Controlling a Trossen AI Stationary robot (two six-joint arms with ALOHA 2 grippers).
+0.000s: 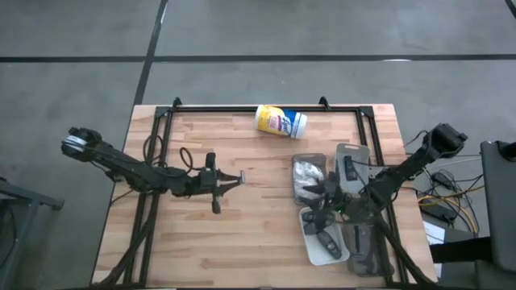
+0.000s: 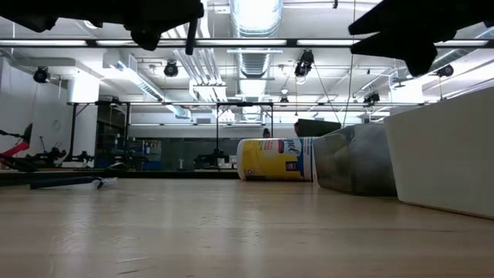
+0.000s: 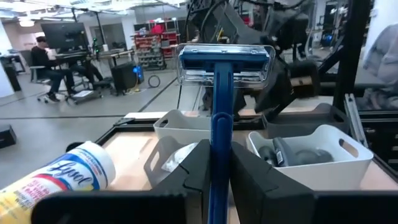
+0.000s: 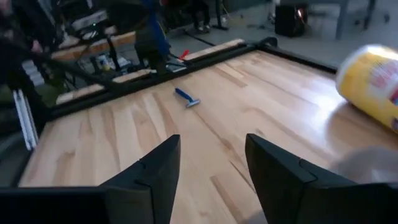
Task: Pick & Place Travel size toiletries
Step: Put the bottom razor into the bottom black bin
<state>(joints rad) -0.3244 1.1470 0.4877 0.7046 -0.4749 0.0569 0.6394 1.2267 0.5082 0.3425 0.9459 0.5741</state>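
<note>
From above, the left gripper (image 1: 230, 180) hovers mid-table; only its wrist view reveals it clamping a blue razor (image 3: 221, 93). The right gripper (image 4: 211, 168), fingers parted and empty, hangs over the right-side trays (image 1: 322, 242) holding the toiletries (image 1: 309, 173).

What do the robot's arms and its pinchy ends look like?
Both arms are dark, thin and jointed. The left arm has a silvery band near its far end and a looping black cable. The right arm has cables trailing off beside it. The right gripper has chunky black wedge-shaped jaws.
</note>
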